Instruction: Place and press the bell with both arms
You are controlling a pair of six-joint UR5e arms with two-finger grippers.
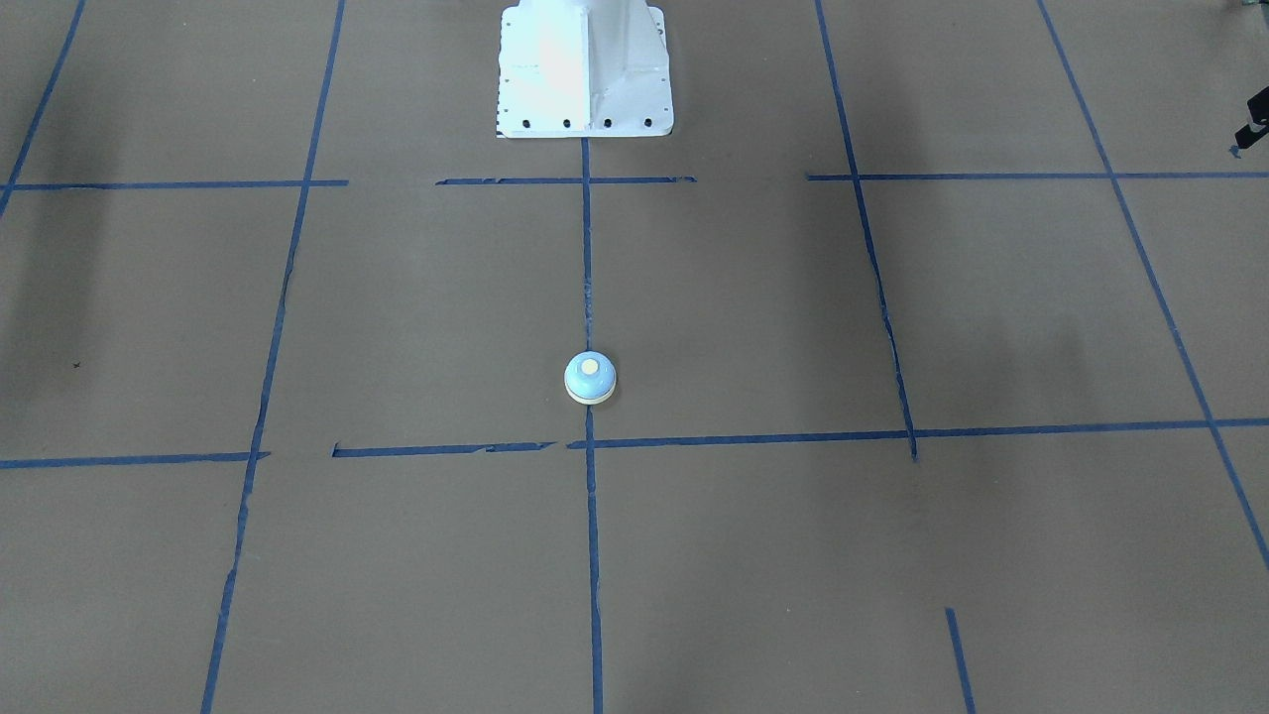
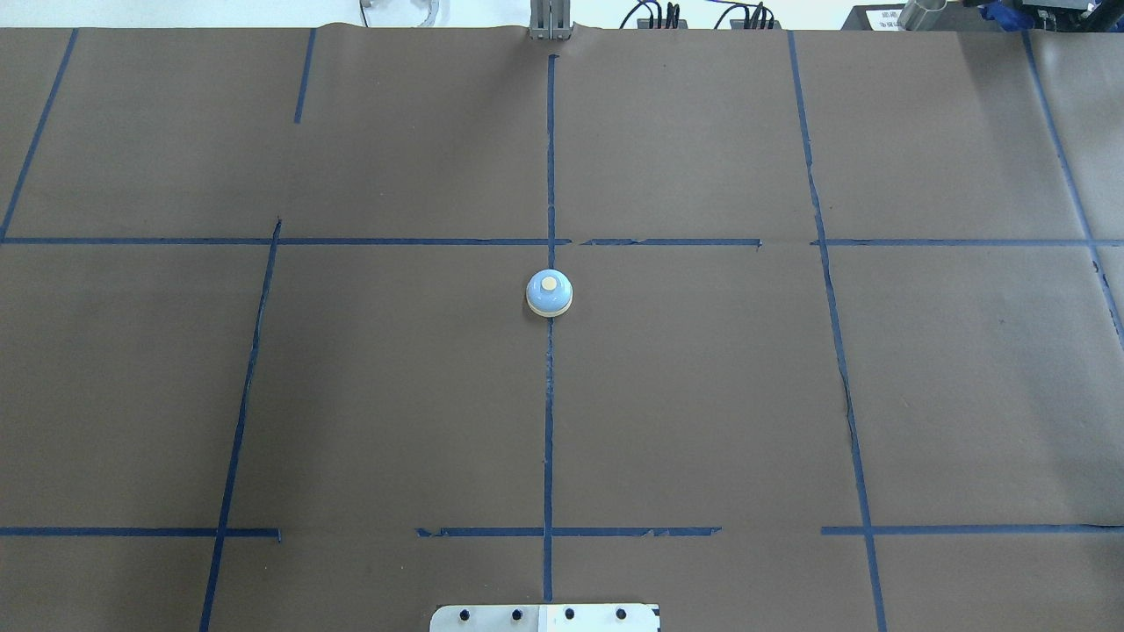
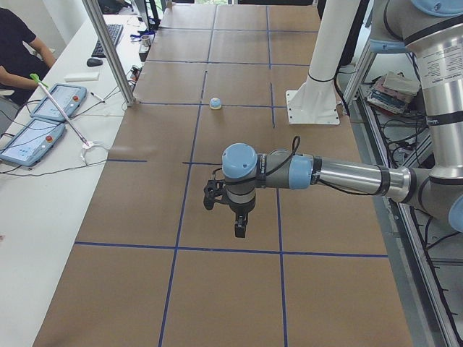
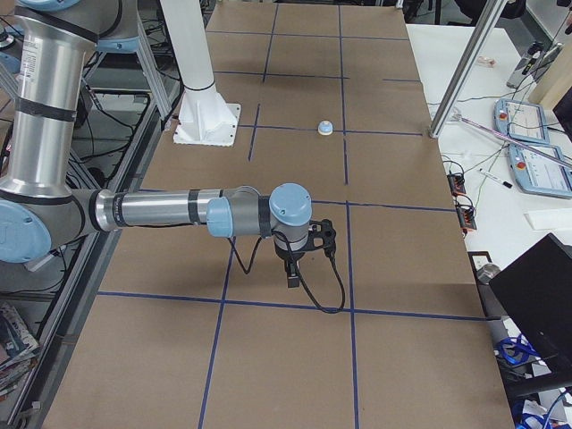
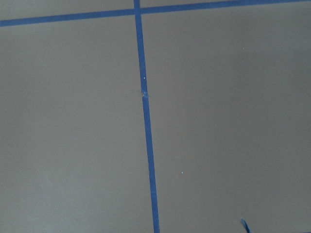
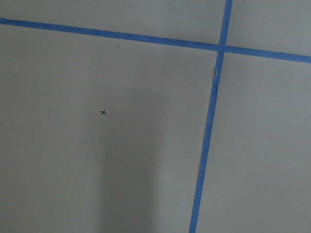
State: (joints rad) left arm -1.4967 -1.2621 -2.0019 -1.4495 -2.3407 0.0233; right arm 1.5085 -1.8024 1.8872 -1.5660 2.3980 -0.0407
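Left arm [image 3: 340,175] — jaws' state unreadable.

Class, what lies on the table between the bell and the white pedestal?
In the front-facing view, only blue tape on the brown paper: one strip runs from pedestal to bell, crossed by another near the pedestal.

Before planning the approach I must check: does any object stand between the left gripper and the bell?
Nothing visible does. Between the left gripper and the bell, the side view shows only the table's brown cover with flat blue tape lines.
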